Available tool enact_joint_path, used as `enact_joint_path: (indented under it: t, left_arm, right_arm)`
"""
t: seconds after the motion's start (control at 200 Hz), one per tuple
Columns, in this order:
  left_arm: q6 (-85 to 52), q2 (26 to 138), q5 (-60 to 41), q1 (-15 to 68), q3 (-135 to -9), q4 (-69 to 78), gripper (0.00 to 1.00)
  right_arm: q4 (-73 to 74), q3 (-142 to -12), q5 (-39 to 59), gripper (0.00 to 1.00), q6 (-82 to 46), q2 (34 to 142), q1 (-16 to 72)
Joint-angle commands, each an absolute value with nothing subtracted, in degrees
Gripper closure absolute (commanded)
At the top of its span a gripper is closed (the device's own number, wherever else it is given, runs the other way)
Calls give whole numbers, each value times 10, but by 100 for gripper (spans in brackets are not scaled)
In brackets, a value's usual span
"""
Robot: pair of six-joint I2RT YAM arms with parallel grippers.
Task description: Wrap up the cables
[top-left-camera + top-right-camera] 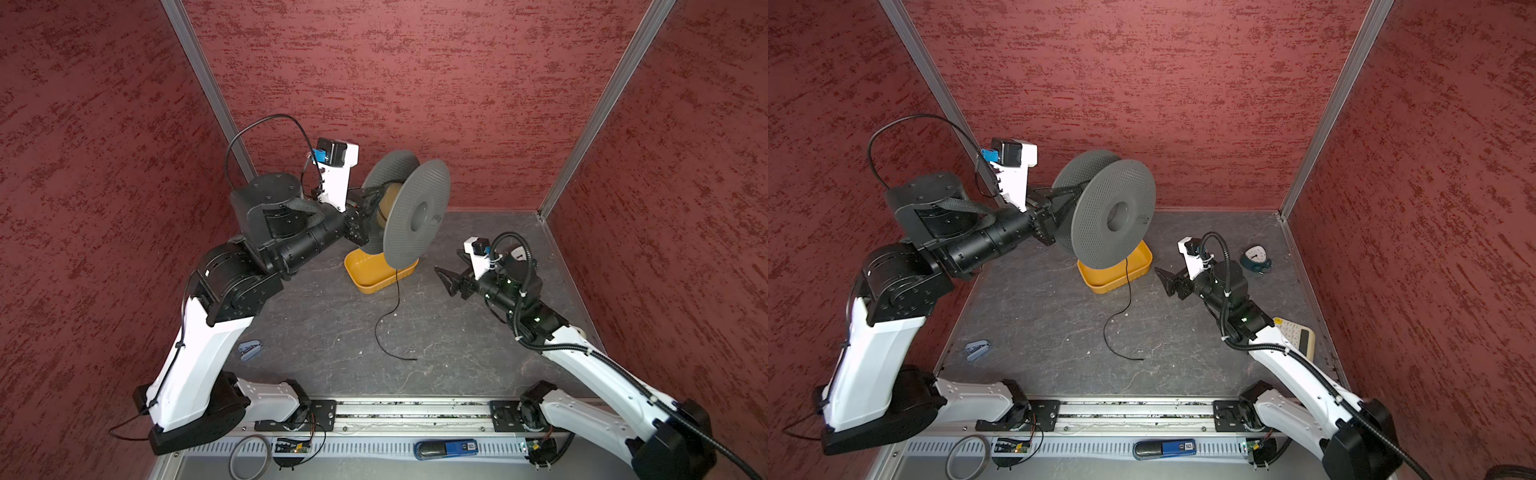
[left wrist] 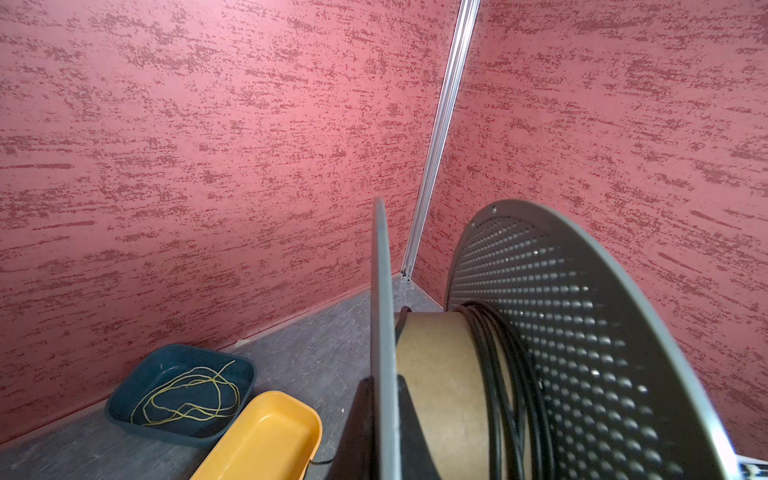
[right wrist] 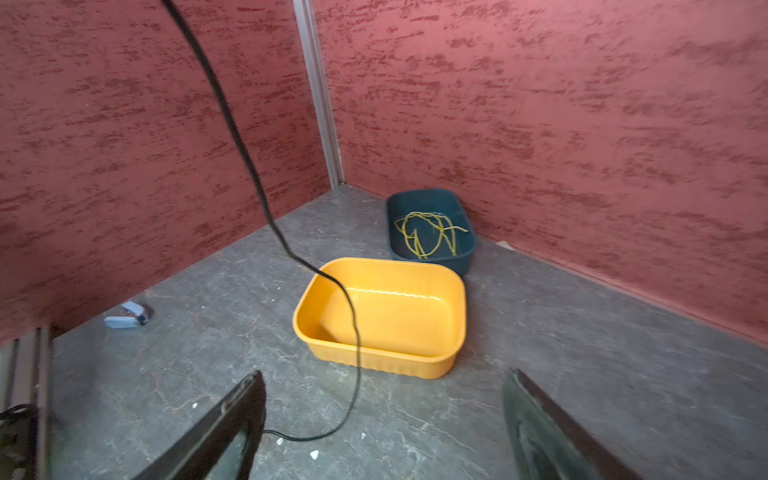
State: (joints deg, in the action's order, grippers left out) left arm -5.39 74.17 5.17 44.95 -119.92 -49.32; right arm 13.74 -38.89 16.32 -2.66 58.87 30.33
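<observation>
A grey spool (image 1: 415, 212) with two perforated flanges and a cardboard core hangs above the yellow tray (image 1: 365, 282). My left gripper (image 1: 370, 208) is shut on one flange, whose thin edge sits pinched between the jaws in the left wrist view (image 2: 384, 386). Black cable turns (image 2: 511, 395) lie wound on the core. A loose tail of the cable (image 1: 384, 328) drops from the spool past the tray and curls on the table. It also shows in the right wrist view (image 3: 249, 166). My right gripper (image 1: 446, 280) hovers open to the right of the tray, holding nothing (image 3: 385, 374).
Behind the yellow tray (image 3: 374, 357), a dark blue tray (image 3: 432, 199) holds a thin yellow-green wire. An alarm clock (image 1: 1256, 257) and a calculator (image 1: 1298, 336) sit near the right wall. A small blue-white object (image 1: 250, 348) lies at the left. Red walls enclose three sides.
</observation>
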Motion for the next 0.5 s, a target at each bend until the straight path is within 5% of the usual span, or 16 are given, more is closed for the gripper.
enact_joint_path:
  t: [0.0, 0.311, 0.496]
  left_arm:
    - [-70, 718, 40, 448, -1195, -414, 100]
    - [-69, 726, 42, 448, -1204, -424, 100]
    - [-70, 729, 43, 447, -1206, -432, 100]
  right_arm:
    - [319, -367, 209, 15, -75, 621, 320]
    - [528, -351, 144, 19, -91, 759, 356]
    - [586, -367, 115, 40, -90, 829, 356]
